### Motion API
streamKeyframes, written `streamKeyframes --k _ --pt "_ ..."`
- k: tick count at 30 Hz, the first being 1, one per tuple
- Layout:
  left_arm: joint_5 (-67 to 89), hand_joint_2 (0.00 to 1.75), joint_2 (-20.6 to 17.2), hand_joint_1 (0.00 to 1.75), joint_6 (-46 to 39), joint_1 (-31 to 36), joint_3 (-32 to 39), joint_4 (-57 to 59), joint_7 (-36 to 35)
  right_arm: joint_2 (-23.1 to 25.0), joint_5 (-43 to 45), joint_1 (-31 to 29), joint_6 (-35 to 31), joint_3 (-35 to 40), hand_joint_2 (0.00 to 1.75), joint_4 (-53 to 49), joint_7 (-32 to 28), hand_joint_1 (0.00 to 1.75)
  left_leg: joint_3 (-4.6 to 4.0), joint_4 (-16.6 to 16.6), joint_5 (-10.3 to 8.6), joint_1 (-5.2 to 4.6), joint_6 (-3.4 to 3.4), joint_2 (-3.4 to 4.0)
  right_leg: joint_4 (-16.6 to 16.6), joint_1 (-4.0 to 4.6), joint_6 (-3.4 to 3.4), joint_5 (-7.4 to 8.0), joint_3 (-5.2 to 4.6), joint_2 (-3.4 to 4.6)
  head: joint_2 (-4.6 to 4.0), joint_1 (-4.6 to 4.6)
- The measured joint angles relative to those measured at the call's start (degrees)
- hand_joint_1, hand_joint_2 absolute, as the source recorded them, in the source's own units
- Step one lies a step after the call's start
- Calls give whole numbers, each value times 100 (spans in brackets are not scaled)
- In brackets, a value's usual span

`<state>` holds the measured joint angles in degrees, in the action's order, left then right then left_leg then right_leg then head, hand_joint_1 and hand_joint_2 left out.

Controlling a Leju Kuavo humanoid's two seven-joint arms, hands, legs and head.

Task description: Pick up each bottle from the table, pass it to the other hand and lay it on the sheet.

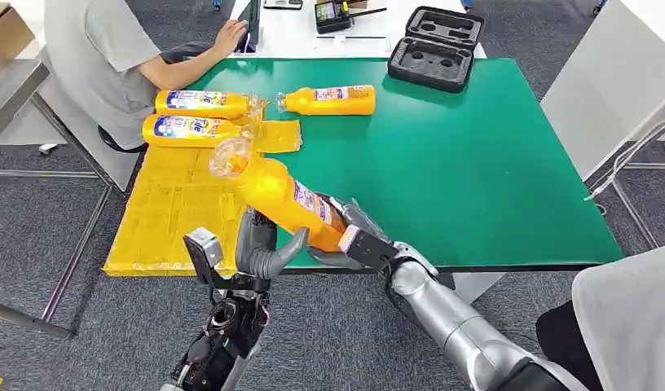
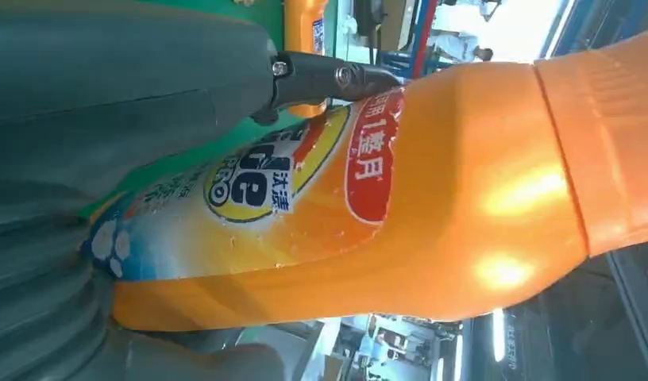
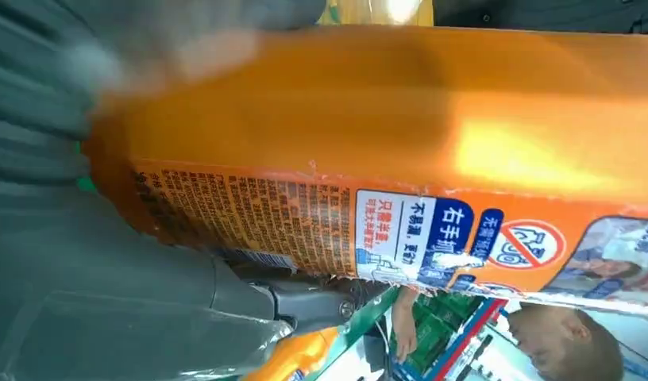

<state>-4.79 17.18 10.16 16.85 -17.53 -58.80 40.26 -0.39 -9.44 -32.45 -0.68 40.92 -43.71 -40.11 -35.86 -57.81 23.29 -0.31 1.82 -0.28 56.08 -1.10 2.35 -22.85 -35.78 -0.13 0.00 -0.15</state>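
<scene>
Closest to the robot, both hands meet around one orange bottle (image 1: pixel 284 198) held in the air just above the near edge of the green table (image 1: pixel 476 171). The right hand (image 1: pixel 350 236) grips the bottle's base end, fingers wrapped around it. The left hand (image 1: pixel 260 248) cups the bottle's middle from below, thumb up along its side; in the left wrist view a dark finger (image 2: pixel 329 78) lies across the label, so this hand appears to hold it too. The bottle tilts, its clear cap end pointing up and away toward the yellow sheet (image 1: pixel 174 212).

This looks like the handover itself. To do it well, the left hand should probably close firmly around the body before the right hand lets go, since the surface looks smooth and glossy and may slip.

Farther off, two bottles (image 1: pixel 195 116) already lie side by side on the far end of the sheet. A fourth bottle (image 1: pixel 329 99) lies on the bare table just to the right of them, not yet picked up. At the far side sits a person in grey (image 1: pixel 101 57), with a black foam case (image 1: pixel 435 47) on the table's far edge.
</scene>
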Motion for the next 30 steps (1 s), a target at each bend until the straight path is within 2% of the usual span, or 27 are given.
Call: streamKeyframes --k 1,3,17,18,19,20,30 --pt "-4 175 0 162 2 0 6 0 0 2 0 0 2 2 175 9 0 175 0 0 0 0 0 0 0 0 0 0 0 0 0 0" --pt "-31 175 0 175 59 0 15 0 0 2 -11 0 13 9 175 31 0 175 0 0 0 0 0 0 0 0 0 0 0 0 0 0" --pt "-4 175 0 175 424 -26 142 -109 -2 116 -105 -168 122 101 175 345 -44 175 0 0 -1 0 0 0 0 0 0 0 0 0 0 0" --pt "-4 175 0 175 433 -26 149 -109 -2 125 -107 -174 122 103 175 354 -44 145 1 0 -1 0 0 1 0 0 0 0 0 0 0 2" --pt "-4 175 0 175 437 -26 160 -109 -4 133 -109 -179 122 103 175 374 -44 31 1 0 -1 0 0 0 0 0 0 0 0 0 0 0" --pt "-7 175 0 175 444 -28 162 -111 -7 140 -109 -184 122 103 0 385 -46 0 1 0 -1 0 0 1 0 0 0 0 -1 0 0 0" --pt "-61 175 4 175 754 -63 177 -212 -7 256 -175 -270 -109 74 0 760 -26 0 1 0 -1 0 0 -1 0 1 0 0 -1 -1 0 0"
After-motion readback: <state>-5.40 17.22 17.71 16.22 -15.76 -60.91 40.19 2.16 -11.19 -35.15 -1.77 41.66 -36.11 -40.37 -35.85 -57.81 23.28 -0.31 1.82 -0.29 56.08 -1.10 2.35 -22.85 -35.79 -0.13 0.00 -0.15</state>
